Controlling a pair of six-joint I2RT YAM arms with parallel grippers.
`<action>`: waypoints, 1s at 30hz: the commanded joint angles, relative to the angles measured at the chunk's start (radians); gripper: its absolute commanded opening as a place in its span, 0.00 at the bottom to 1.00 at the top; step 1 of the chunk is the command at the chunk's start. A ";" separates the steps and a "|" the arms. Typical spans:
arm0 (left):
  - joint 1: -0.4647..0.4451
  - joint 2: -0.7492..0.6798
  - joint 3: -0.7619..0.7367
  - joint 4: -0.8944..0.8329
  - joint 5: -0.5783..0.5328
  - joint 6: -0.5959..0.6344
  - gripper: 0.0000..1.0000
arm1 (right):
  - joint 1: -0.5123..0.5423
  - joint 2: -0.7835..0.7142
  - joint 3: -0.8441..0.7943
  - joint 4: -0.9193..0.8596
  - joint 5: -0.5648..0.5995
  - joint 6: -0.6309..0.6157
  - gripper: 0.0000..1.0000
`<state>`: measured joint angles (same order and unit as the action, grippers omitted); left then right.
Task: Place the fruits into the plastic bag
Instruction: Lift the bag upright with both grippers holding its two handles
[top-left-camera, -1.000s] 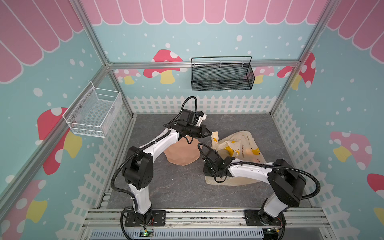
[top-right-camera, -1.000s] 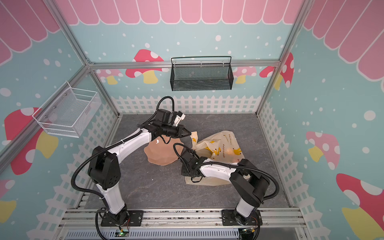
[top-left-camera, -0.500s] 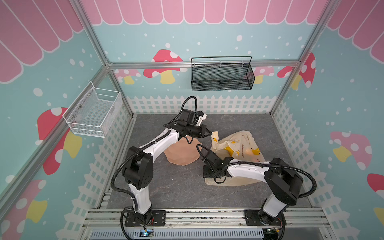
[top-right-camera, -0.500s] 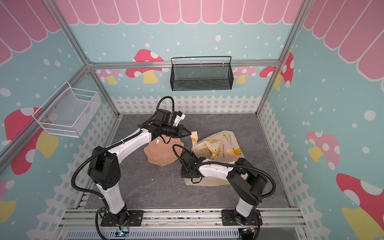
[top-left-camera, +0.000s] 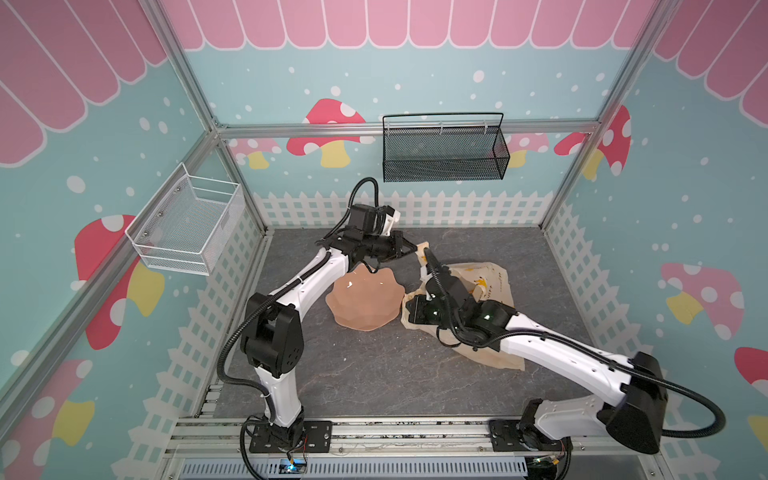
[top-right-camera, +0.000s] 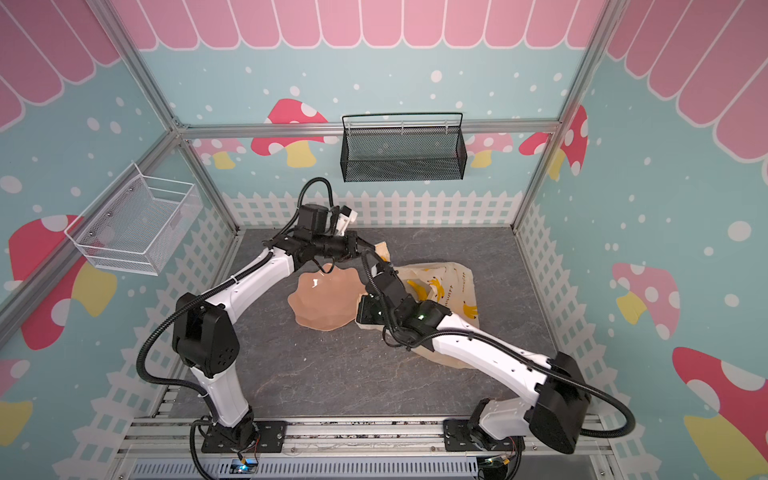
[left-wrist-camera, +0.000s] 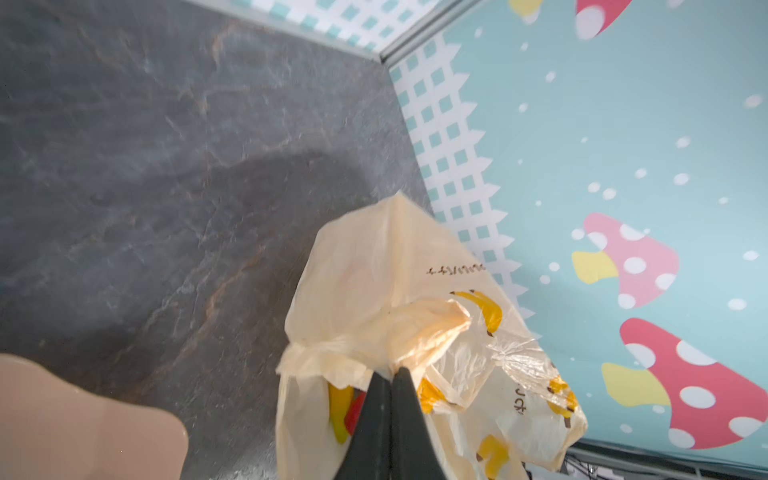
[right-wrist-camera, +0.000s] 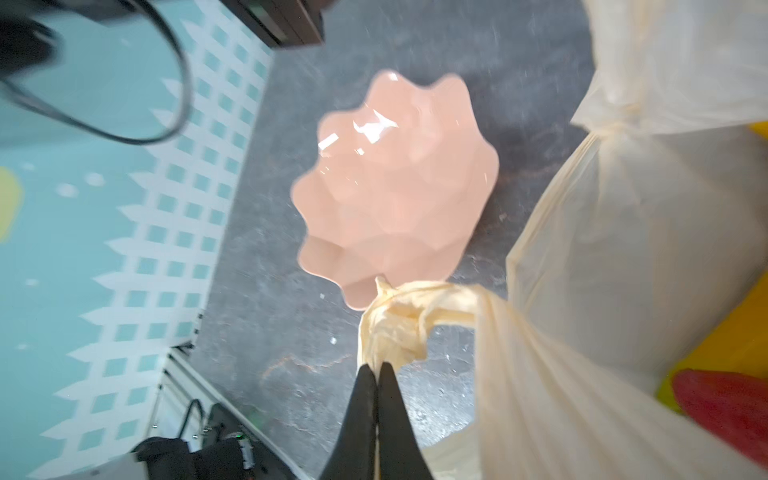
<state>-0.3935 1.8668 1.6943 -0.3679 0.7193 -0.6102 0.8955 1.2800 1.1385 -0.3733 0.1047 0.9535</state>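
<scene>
The plastic bag (top-left-camera: 486, 282) (top-right-camera: 449, 286) lies crumpled on the grey floor, right of the middle. My left gripper (top-left-camera: 415, 248) (left-wrist-camera: 391, 374) is shut on the bag's far handle (left-wrist-camera: 424, 328) and holds it off the floor. My right gripper (top-left-camera: 409, 309) (right-wrist-camera: 377, 368) is shut on the other handle (right-wrist-camera: 395, 328), at the bag's near left corner beside the dish. Fruits show inside the bag: a yellow banana (left-wrist-camera: 340, 409) and a red strawberry (left-wrist-camera: 358, 411) in the left wrist view, and a red strawberry (right-wrist-camera: 723, 403) against a yellow piece (right-wrist-camera: 739, 345) in the right wrist view.
A peach-pink wavy-edged dish (top-left-camera: 365, 301) (top-right-camera: 324, 301) (right-wrist-camera: 395, 183) sits on the floor just left of the bag, with nothing seen in it. A black wire basket (top-left-camera: 444, 153) hangs on the back wall. A white mesh basket (top-left-camera: 187, 226) hangs on the left wall.
My right gripper has closed on the bag's near handle and moved up and toward the back. The left arm has kept its hold on the far handle and moved a little up and back.
</scene>
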 joint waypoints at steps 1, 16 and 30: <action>0.024 -0.015 0.122 0.016 0.000 -0.093 0.00 | -0.037 -0.095 0.041 -0.067 0.062 -0.057 0.00; 0.060 0.146 0.641 -0.151 -0.058 -0.158 0.00 | -0.249 -0.244 0.196 -0.241 0.056 -0.232 0.00; 0.065 0.122 0.533 -0.158 -0.037 -0.112 0.00 | -0.320 -0.265 0.230 -0.272 -0.003 -0.244 0.00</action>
<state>-0.3286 2.0163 2.2787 -0.5068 0.6743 -0.7471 0.5766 1.0367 1.3869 -0.6323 0.1253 0.7078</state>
